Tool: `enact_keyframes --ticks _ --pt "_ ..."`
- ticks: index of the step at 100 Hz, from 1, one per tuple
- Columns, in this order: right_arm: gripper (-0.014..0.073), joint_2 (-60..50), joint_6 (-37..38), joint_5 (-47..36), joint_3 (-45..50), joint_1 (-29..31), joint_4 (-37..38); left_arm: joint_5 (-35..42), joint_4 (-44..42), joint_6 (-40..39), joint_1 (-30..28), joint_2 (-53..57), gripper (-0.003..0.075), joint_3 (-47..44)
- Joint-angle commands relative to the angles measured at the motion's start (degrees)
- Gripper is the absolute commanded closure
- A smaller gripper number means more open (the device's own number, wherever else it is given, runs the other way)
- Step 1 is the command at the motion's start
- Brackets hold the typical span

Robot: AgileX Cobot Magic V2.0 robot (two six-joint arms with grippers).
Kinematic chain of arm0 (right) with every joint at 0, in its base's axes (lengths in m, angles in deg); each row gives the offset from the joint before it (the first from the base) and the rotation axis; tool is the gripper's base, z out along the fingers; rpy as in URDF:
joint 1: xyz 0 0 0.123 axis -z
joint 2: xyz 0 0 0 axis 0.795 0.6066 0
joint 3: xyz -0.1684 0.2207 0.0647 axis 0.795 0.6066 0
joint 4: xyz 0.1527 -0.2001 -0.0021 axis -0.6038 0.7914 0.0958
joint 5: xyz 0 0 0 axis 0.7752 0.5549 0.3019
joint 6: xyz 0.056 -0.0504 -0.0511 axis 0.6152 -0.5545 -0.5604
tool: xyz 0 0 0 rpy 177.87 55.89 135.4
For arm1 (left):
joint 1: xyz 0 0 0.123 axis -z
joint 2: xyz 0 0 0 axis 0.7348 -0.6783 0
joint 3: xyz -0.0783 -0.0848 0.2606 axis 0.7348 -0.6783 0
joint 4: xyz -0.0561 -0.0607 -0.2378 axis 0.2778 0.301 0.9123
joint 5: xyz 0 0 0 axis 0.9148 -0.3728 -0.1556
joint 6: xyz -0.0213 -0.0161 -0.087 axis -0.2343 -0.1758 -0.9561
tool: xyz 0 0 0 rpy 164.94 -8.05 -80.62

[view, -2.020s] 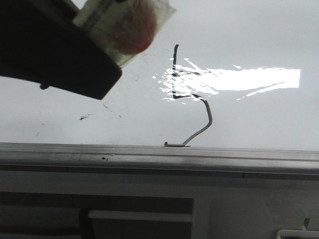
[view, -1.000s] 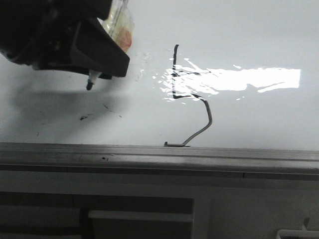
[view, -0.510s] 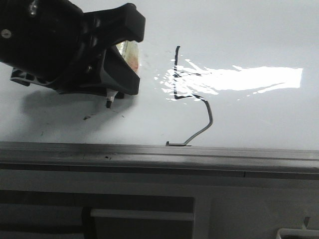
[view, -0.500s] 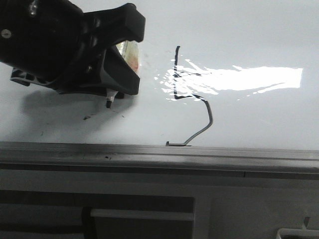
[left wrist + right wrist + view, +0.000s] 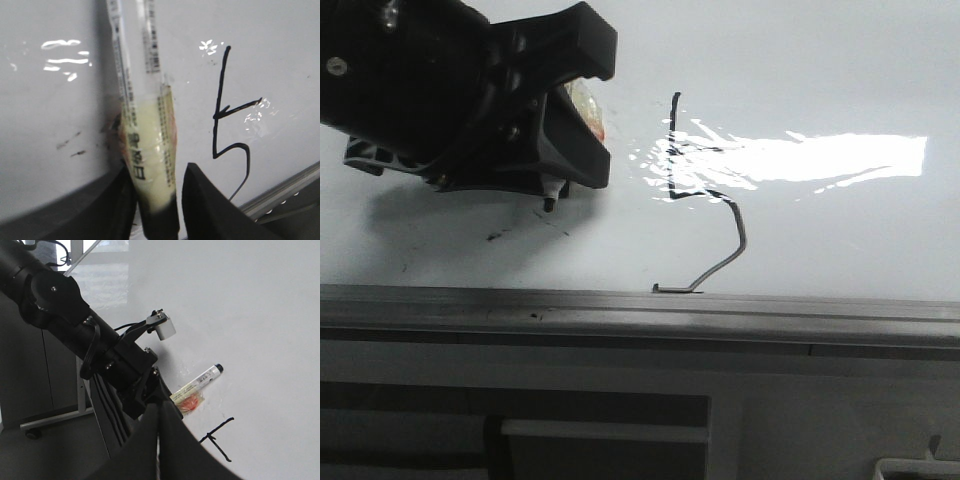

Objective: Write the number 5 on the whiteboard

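The whiteboard (image 5: 820, 60) is glossy white with a glare patch. On it the number 5 (image 5: 706, 200) is a thin black line; its tail ends just above the grey rim (image 5: 640, 312). My left gripper (image 5: 575, 120) hangs over the board left of the number 5, shut on a taped marker (image 5: 147, 150) whose tip (image 5: 549, 206) points down close to the surface. The number 5 (image 5: 225, 120) also lies beside the marker in the left wrist view. My right gripper (image 5: 160, 440) is shut with nothing in it, off the board's edge, looking at the marker (image 5: 200, 381).
Small dark smudges (image 5: 495, 236) mark the board below the marker tip. The left arm (image 5: 55, 300) reaches in from the board's side. A stand leg with a caster (image 5: 32, 432) stands on the floor. Grey framework (image 5: 600, 440) lies under the rim.
Over two seconds the left gripper has come down and turned, bringing the marker tip low over the board left of the number 5. In the last half second it edged slightly right.
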Motion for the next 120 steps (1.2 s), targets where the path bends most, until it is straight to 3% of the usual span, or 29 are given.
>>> enact_keyframes --ticks 1,26,43,53,82,120 --pt "0.0655 0.0 0.0 -4.6 -0.6 0.2 -1.1 9.6 0.2 -0.2 -1.1 -1.2 0.0465 0.5" --pt "0.0655 0.0 0.0 -5.1 0.3 0.2 -1.5 9.6 0.2 -0.2 -1.1 -1.2 0.0460 0.5" --pt "0.0655 0.0 0.0 -5.2 0.3 0.2 -1.5 10.4 0.3 -0.2 -1.1 -1.2 0.0279 0.5" --pt "0.0655 0.0 0.0 -5.3 0.3 0.2 -1.6 11.4 0.7 -0.2 -1.1 -1.2 0.0222 0.5" --pt "0.0655 0.0 0.0 -5.4 0.3 0.2 -1.6 11.0 0.7 -0.2 -1.1 0.4 0.0223 1.3" --pt "0.0655 -1.2 0.0 -5.5 0.3 0.2 -1.5 9.5 -7.0 0.0 -1.0 13.5 0.0230 1.7"
